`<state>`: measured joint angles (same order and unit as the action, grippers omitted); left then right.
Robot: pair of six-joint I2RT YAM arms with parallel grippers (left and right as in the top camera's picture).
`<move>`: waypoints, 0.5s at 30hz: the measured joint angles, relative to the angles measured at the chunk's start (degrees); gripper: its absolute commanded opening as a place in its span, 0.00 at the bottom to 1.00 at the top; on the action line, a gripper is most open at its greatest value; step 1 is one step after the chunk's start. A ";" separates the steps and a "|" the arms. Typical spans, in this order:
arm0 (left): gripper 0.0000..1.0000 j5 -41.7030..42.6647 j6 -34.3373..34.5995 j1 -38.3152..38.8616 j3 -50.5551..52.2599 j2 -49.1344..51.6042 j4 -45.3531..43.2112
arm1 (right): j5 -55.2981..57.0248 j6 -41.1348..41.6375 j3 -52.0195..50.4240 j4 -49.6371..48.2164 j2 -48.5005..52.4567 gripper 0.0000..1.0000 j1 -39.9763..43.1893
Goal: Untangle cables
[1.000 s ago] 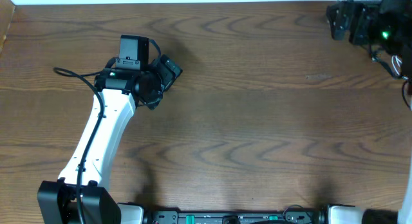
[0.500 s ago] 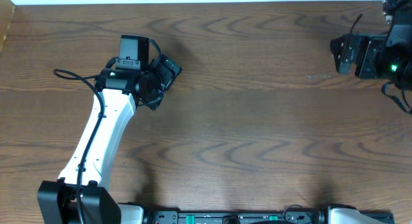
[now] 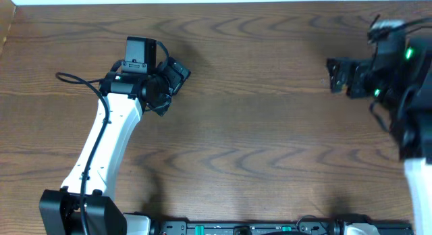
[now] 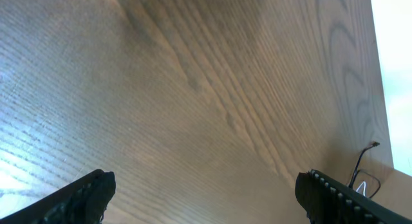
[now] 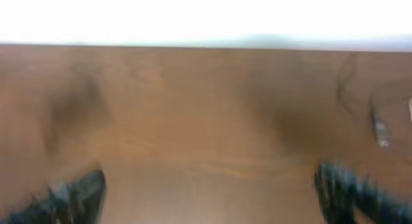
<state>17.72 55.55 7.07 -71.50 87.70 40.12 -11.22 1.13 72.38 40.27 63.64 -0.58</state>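
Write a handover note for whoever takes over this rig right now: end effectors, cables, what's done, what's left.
Left end effector: open, empty, over bare table.
Right end effector: open, empty, at the table's right side.
Cables: only a thin black cord and a bit of white show, low right in the left wrist view, near the table's edge. I cannot make them out in the overhead view.
Done: nothing visible; neither cord is held.
Left: locate the bundle, grasp it, separate black from white.

A dark swirling grain was seen on the brown table (image 3: 270, 140); the left arm (image 3: 101, 150) was cased in white.
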 measured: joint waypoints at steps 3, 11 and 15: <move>0.94 0.00 0.00 0.02 0.00 0.00 -0.02 | 0.72 -0.35 -14.73 -12.28 -10.75 0.99 -0.26; 0.94 -0.04 0.04 0.00 0.00 0.00 0.07 | 4.42 -0.52 -43.15 -28.52 -35.06 0.99 -0.26; 0.94 -0.02 0.02 0.02 0.00 -0.02 0.00 | 5.75 -0.48 -57.57 -35.95 -47.78 0.99 -0.26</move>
<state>17.69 55.57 7.09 -71.50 87.68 40.12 -5.48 0.64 14.81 4.32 15.86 -0.84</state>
